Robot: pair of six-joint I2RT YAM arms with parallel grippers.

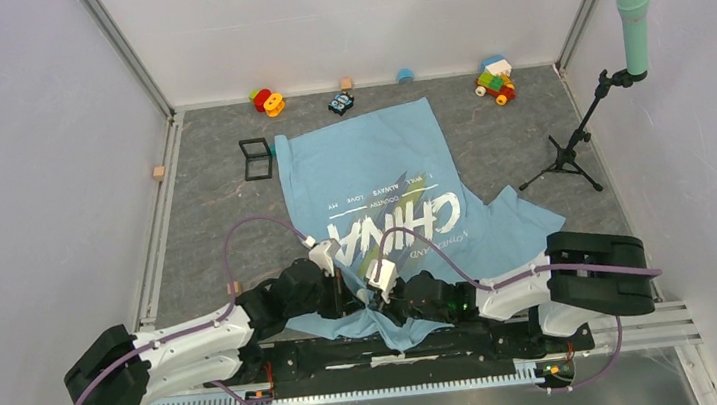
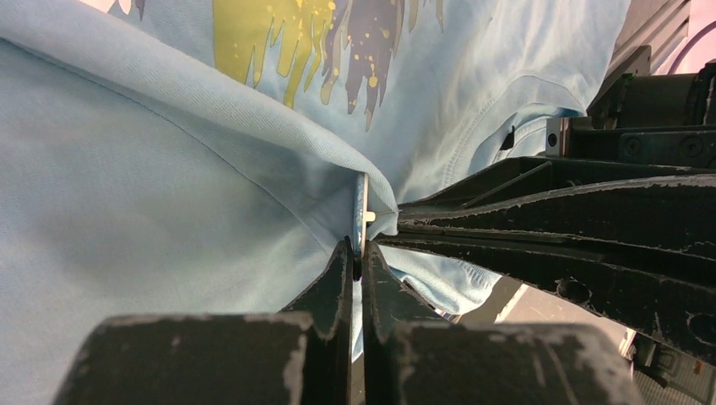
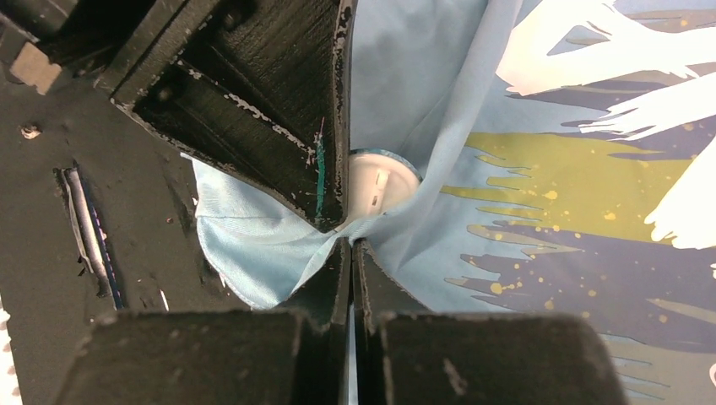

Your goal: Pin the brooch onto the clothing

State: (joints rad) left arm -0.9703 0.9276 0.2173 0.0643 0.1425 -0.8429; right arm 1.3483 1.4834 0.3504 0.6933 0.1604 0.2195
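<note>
Grey counter (image 1: 215, 217) between white walls carries the light blue shirt (image 1: 370, 161), spread in the middle with its near hem bunched between my two arms, toy blocks (image 1: 495, 83) along the far edge and a microphone (image 1: 635, 18) on a stand at the right. My left pincer (image 2: 355, 268) is closed on the rim of the brooch (image 2: 360, 211), a thin disc standing edge-on against a raised fold of the shirt. My right pincer (image 3: 350, 249) comes in from the right and is clamped on that same fold, its tips just beside the brooch, whose pale round face shows between the folds.
</note>
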